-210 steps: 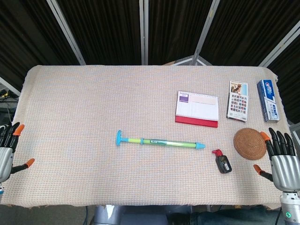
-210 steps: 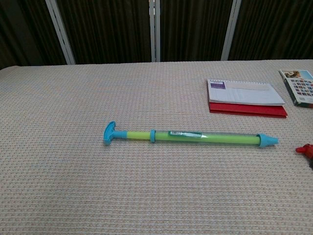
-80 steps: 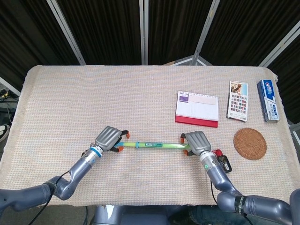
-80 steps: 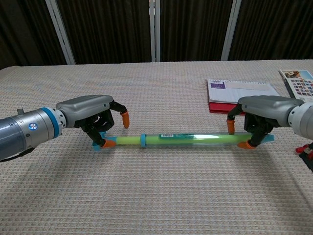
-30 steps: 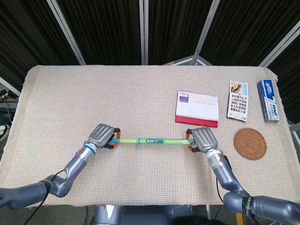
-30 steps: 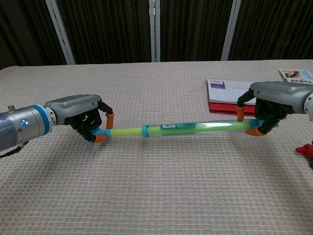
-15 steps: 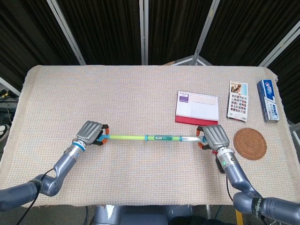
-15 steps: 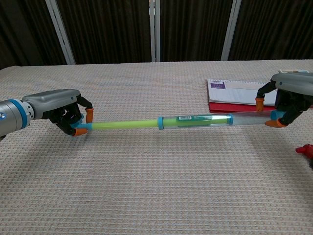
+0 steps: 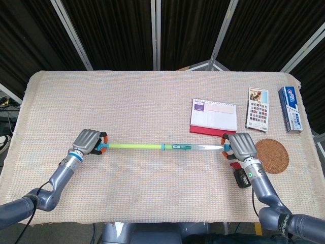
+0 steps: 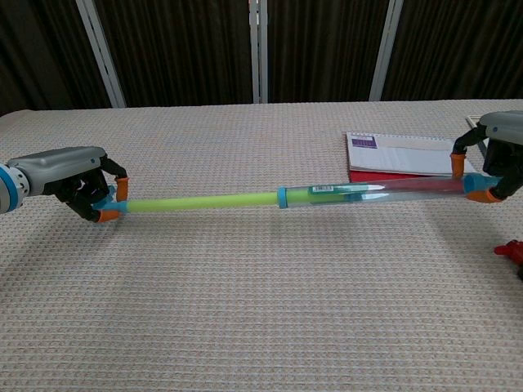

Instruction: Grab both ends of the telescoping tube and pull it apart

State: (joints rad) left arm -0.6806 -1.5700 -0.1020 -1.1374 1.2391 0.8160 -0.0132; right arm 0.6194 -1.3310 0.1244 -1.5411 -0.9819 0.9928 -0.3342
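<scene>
The telescoping tube (image 9: 152,146) (image 10: 245,200) hangs level above the table, drawn out long: a thin green rod on the left, a blue collar (image 10: 282,197) in the middle, a clear barrel on the right. My left hand (image 9: 87,141) (image 10: 69,190) grips the blue handle end. My right hand (image 9: 242,146) (image 10: 498,155) grips the barrel's far end, partly cut off by the frame edge in the chest view.
A desk calendar with a red base (image 9: 214,118) (image 10: 406,163) lies behind the barrel. A woven coaster (image 9: 272,155), a photo card (image 9: 257,109) and a blue box (image 9: 290,108) sit at the right. A red and black gadget (image 9: 241,177) lies under my right wrist.
Both hands have moved further apart, left hand leftward and right hand rightward. More green rod has slid out of the barrel, and the collar has shifted right.
</scene>
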